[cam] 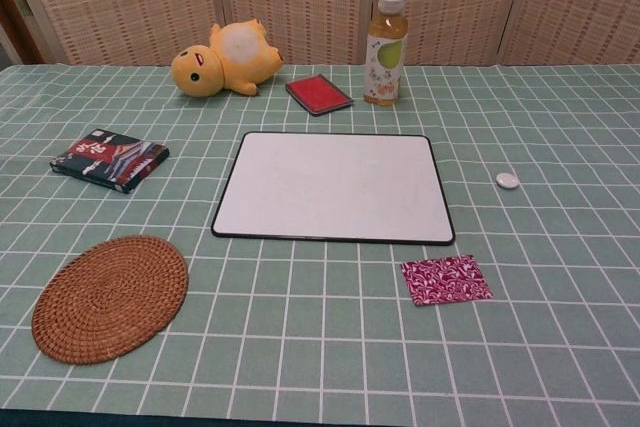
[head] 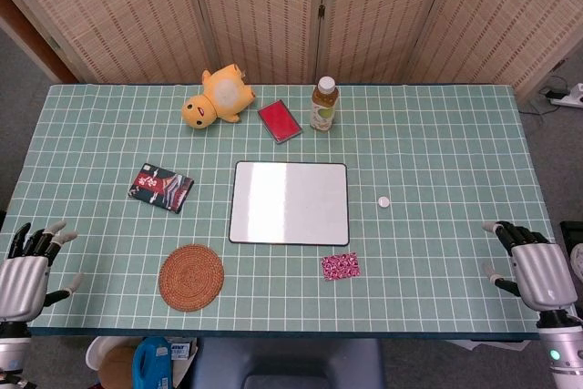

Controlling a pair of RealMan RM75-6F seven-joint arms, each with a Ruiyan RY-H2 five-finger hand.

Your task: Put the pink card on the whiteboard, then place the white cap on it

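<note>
Now pink card [cam: 446, 279] below whiteboard [cam: 333, 187], left robot hand [head: 27, 271], right robot hand [head: 533, 268] spread, empty

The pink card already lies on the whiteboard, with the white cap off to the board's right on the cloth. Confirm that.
Not quite. The pink card is not on the whiteboard: it lies on the green cloth just below the board's near right corner, apart from it, as the chest view shows. The white cap does sit off to the board's right on the cloth.

whiteboard [cam: 333, 187]: glossy, smooth; coaster [cam: 110, 296]: woven, rough; duck toy [cam: 224, 58]: plush; tablecloth [cam: 560, 327]: matt cloth
</note>
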